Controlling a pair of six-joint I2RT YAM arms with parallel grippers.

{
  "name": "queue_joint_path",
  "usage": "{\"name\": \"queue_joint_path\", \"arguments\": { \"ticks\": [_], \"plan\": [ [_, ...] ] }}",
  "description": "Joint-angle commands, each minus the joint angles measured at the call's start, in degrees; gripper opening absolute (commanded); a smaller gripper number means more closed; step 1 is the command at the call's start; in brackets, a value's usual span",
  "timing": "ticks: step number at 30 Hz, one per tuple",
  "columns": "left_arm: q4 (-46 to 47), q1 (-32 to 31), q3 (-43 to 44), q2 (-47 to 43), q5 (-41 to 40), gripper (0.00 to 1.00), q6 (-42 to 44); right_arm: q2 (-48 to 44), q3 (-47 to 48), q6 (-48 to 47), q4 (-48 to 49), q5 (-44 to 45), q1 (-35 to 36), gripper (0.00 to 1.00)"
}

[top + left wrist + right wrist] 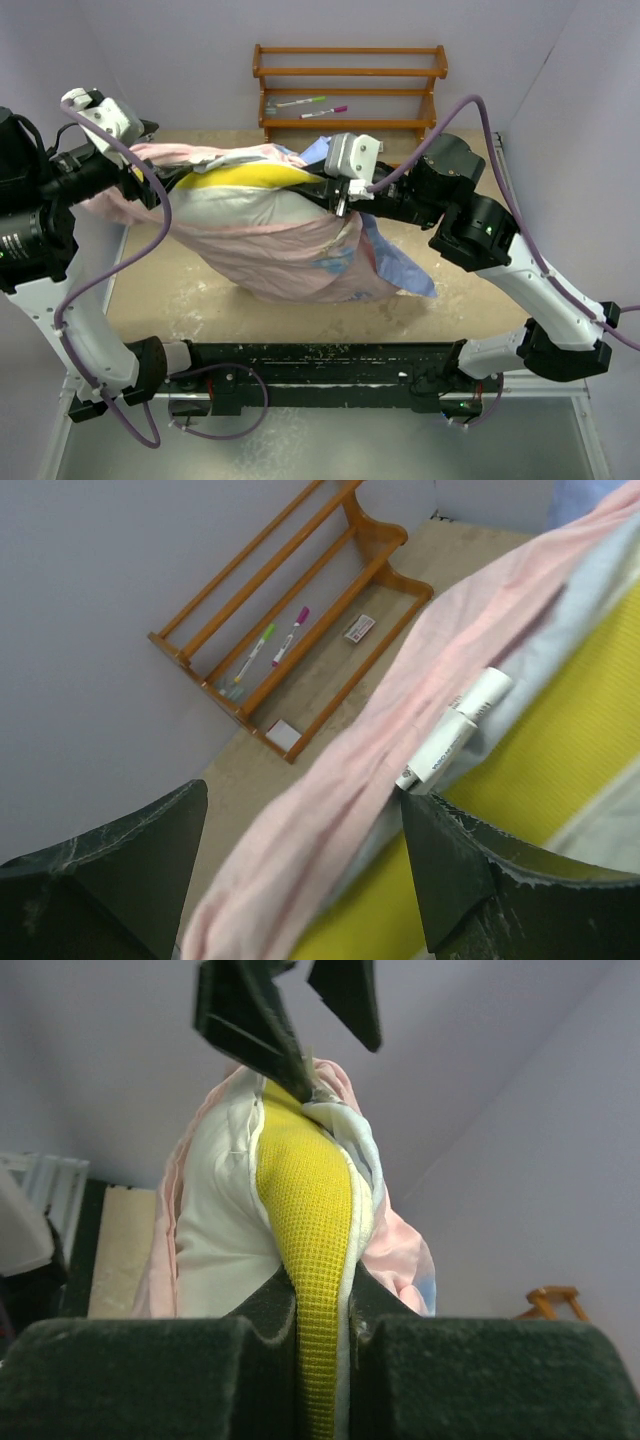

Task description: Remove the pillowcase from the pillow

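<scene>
The cream-white pillow [270, 207] hangs in the air between my arms, its yellow side band [250, 178] on top. The pillowcase [285, 262], pink side out, sags below it, with a light blue flap [400, 268] at the right. My right gripper [322, 188] is shut on the yellow band, as the right wrist view [320, 1305] shows. My left gripper [157, 158] is open at the pillow's left end. In its wrist view [300, 810] the pink cloth [330, 810] and a white label [455, 735] run between the spread jaws.
A wooden rack [350, 100] stands against the back wall with two markers [312, 106] and a small card [371, 146] on it. Grey walls close in the left, right and back. The beige table [470, 290] lies below the hanging pillow.
</scene>
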Motion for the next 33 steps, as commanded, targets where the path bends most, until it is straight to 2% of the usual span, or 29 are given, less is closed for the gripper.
{"name": "queue_joint_path", "arguments": {
  "ticks": [1, 6, 8, 12, 15, 20, 25, 28, 33],
  "plan": [
    [-1.53, 0.09, 0.66, -2.42, -1.17, 0.79, 6.73, -3.69, 1.68, -0.29, 1.39, -14.61, 0.04, 0.0],
    [-8.21, 0.1, -1.62, -3.8, -1.18, 0.77, 16.75, -5.86, -1.2, -1.18, -5.18, -15.71, 0.04, 0.0],
    [-15.22, -0.04, -2.76, -3.24, -1.97, 0.77, 22.22, -8.11, -4.2, -0.92, -4.04, -14.7, 0.08, 0.0],
    [-15.47, -2.38, -11.47, -6.2, -6.93, 0.69, 23.0, -13.75, -11.37, 0.0, 1.8, -11.42, 0.0, 0.0],
    [-15.47, -4.31, -16.96, -7.8, -8.23, 0.56, 22.33, -17.48, -14.98, 0.74, 5.72, -9.03, 0.03, 0.0],
    [-15.47, -5.31, -23.39, -8.15, -6.42, 0.27, 19.89, -20.25, -18.23, 2.48, 11.18, -7.21, 0.06, 0.0],
    [-15.45, -5.29, -28.18, -7.93, -6.52, 0.02, 19.08, -25.94, -26.25, 5.09, 23.58, -1.09, 0.05, 0.0],
    [-14.81, -5.27, -30.94, -8.04, -8.2, 0.0, 19.04, -28.47, -29.12, 6.33, 27.44, 0.85, -0.06, 0.0],
    [-0.34, -5.32, -41.88, -11.88, -17.39, 0.0, 13.44, -32.23, -34.95, 9.06, 35.29, 8.17, 0.06, 0.0]
  ]
}}
